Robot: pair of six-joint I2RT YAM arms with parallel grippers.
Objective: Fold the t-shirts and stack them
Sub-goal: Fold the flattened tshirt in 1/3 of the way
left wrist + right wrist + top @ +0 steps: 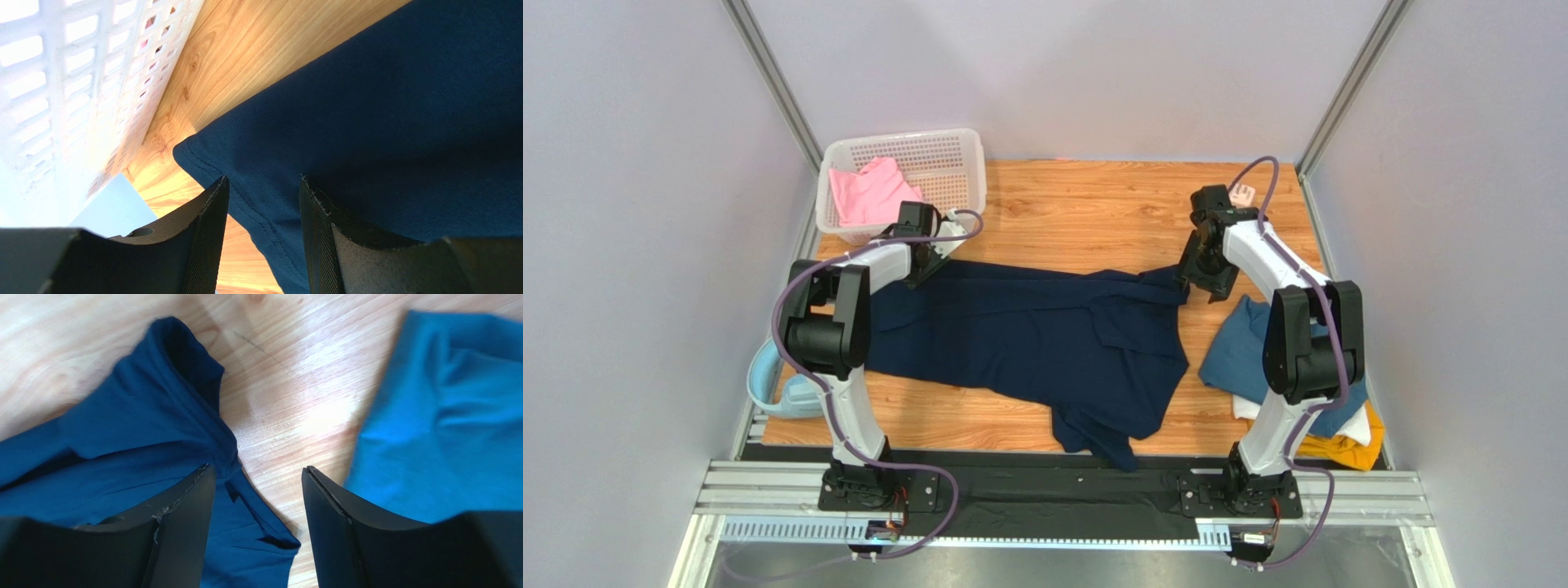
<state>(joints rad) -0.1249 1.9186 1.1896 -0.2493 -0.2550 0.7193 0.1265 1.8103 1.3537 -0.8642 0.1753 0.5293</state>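
Looks like the folding step: navy tee [1038,337] sprawled across the surface [1075,208], left fingers [205,226] and right fingers [184,508] spread over its far corners, so next they'd pinch cloth.

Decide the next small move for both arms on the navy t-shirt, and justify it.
Probably lower slightly and close both grippers on the cloth. The navy t-shirt lies partly folded. The left gripper is open astride the shirt's hemmed corner, and the right gripper is open over a bunched corner. Neither grips anything yet.
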